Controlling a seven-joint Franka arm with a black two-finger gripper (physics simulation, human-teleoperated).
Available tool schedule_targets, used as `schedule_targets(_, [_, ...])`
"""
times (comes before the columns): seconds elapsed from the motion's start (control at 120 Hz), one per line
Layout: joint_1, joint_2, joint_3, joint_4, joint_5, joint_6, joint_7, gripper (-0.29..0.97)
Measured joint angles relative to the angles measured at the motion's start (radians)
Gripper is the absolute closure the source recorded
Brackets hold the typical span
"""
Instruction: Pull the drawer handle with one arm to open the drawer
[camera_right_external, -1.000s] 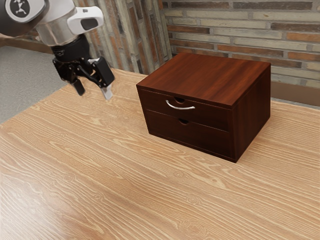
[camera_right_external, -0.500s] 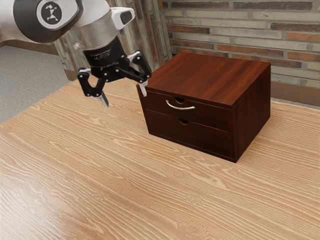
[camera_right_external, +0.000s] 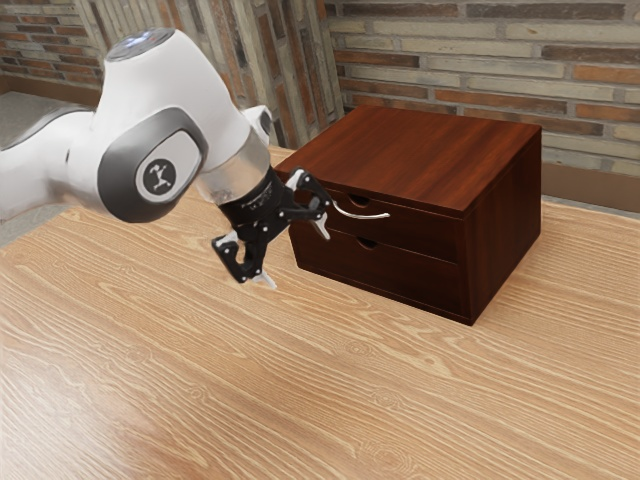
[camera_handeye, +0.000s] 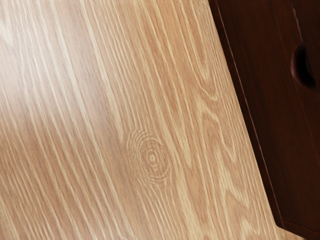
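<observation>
A dark red-brown wooden cabinet (camera_right_external: 420, 200) with two drawers stands on the table, both drawer fronts flush with its face. The upper drawer carries a curved silver handle (camera_right_external: 362, 213); the lower drawer (camera_right_external: 385, 265) has only a finger notch (camera_right_external: 367, 243). My black gripper (camera_right_external: 292, 250) is open in front of the cabinet's left end, one fingertip (camera_right_external: 322, 228) just left of the handle, the other (camera_right_external: 262, 280) low over the table. Nothing lies between the fingers. In the wrist view the cabinet's front (camera_handeye: 270, 100) and a dark notch (camera_handeye: 302, 65) appear beside the tabletop.
The light wood table (camera_right_external: 250, 380) spreads wide in front of the cabinet and toward the exterior view's left. A brick wall (camera_right_external: 480, 50) runs behind the cabinet. My white arm (camera_right_external: 140, 160) reaches in from the exterior view's left.
My hand has dropped and moved toward the exterior view's right, from beside the cabinet's left corner down to the drawer fronts, and it has turned. The drawers have not moved.
</observation>
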Motion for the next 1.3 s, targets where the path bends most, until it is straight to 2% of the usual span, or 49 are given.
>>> schedule_targets(0.458, [0.013,0.065,0.015,-0.022,-0.001,0.21,-0.18,0.0])
schedule_targets(0.742, [0.028,0.105,0.014,-0.007,0.001,0.251,-0.238,0.0])
schedule_targets(1.3, [0.029,0.235,0.015,0.132,0.004,0.266,-0.295,0.0])
